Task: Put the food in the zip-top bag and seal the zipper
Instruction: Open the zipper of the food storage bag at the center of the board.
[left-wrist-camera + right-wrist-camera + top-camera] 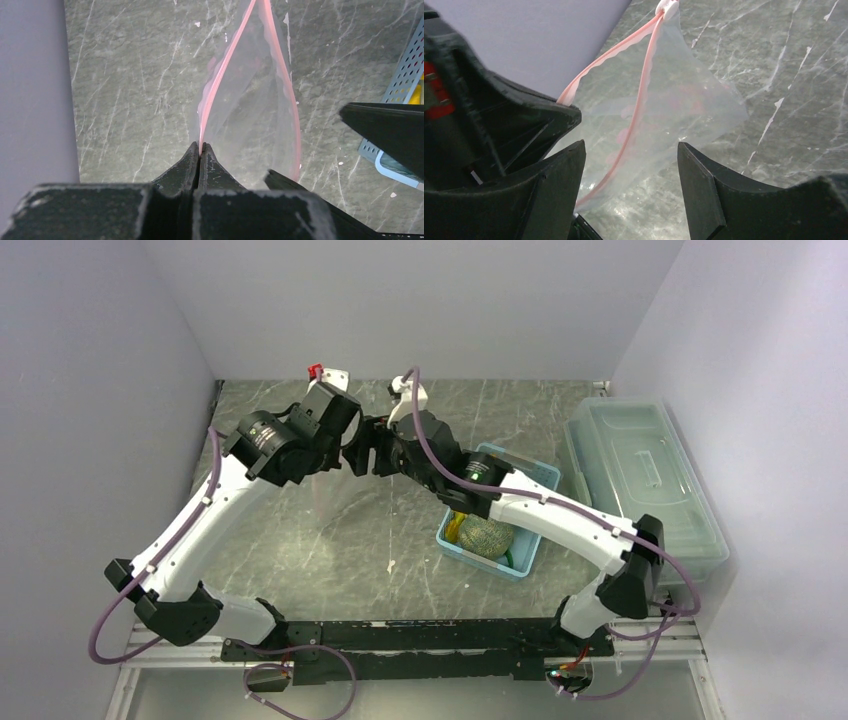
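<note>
My left gripper (pixel 201 147) is shut on the pale-pink zipper (pixel 220 75) at one mouth edge of the clear zip-top bag (pixel 250 100) and holds it off the table. The mouth gapes, and its other pink edge curves to the right. My right gripper (pixel 631 145) is open, with its fingers on either side of the hanging bag (pixel 684 100) and touching nothing. A white slider (pixel 667 7) sits at the far end of the zipper. The food lies in the blue basket (pixel 520 475): the netted melon (pixel 487 535), the yellow banana (pixel 455 525) and something green. In the top view both grippers meet at the table's middle (pixel 365 455).
The large clear lidded box (pixel 640 470) stands along the right wall. The blue basket sits partly beneath the right forearm. Grey walls close in on the left, back and right. Small white crumbs lie on the marbled table (pixel 390 565).
</note>
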{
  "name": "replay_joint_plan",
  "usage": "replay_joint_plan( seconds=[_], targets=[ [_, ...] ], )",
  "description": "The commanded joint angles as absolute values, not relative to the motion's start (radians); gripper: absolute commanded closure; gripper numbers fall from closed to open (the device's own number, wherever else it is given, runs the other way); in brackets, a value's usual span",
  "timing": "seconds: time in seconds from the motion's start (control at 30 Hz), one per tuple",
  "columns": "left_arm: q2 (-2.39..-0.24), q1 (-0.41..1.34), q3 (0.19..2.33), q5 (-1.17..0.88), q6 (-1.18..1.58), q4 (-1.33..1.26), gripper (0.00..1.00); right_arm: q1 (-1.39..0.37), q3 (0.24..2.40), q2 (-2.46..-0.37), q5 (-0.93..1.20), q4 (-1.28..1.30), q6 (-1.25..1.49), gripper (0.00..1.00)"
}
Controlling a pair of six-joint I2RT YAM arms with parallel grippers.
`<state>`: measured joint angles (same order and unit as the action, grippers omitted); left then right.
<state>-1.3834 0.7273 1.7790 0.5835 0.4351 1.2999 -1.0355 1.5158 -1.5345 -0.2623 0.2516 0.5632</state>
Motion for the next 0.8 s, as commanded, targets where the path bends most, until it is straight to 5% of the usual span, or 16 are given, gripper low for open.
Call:
replay_joint_plan(
  seconds=[0.0,0.27,0.63,0.77],
  targets=[
    [-1.382,0.745,1.811,0.620,0.471,1.284,1.00,-1.031,1.573,-1.579,-0.273,0.206,0.608,0.29],
    [-1.355,0.756,1.787,0.637,0.479,1.270,1.00,-1.031,1.582,-1.627,-0.267,0.235,0.618,0.42],
    [-1.359,0.759,1.812,0.770,0.451,1.310,1.00,-1.030,1.490,-1.568,-0.364,0.278,0.567,1.00],
    [-1.379,0.759,1.846,0.855,0.438,1.357,1.00,-1.030,1.467,-1.553,-0.407,0.294,0.533,1.00]
  ],
)
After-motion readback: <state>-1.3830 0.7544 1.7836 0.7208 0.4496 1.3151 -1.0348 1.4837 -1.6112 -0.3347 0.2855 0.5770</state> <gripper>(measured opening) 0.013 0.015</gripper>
